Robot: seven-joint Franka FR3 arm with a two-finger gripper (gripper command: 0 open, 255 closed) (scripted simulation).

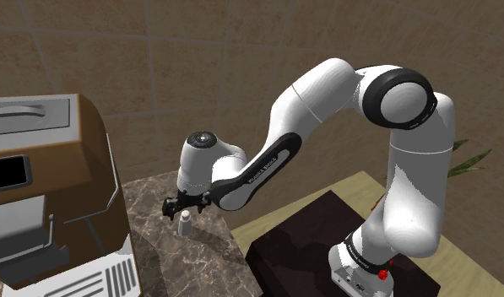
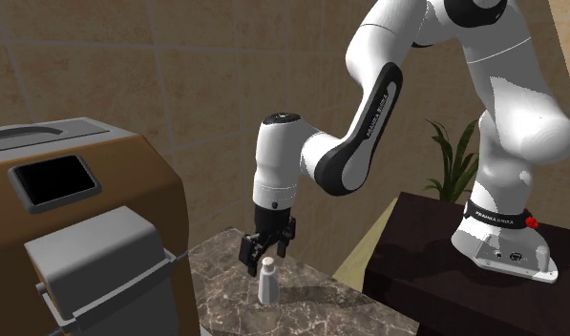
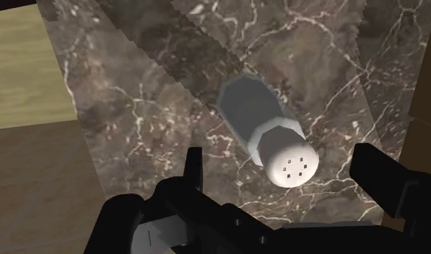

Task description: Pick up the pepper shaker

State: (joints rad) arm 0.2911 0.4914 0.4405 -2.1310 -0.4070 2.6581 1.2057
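**A:** Pincer state?
**B:** My gripper (image 2: 265,250) has its fingers apart with nothing clamped. It hangs just above the pepper shaker (image 2: 267,282), with the cap between the fingers and not touching either.
**A:** Where's the shaker?
**B:** Upright on the marble countertop (image 1: 154,201), near the edge facing my stand (image 1: 302,238).
**A:** Room to move?
**B:** Bare marble all round it. There's a brown appliance (image 1: 83,160) on one side, apart from the shaker, and the countertop's edge on the other.

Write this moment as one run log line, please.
pepper shaker: upright on marble counter, not held | tool: open, just above it | phase: pre-grasp
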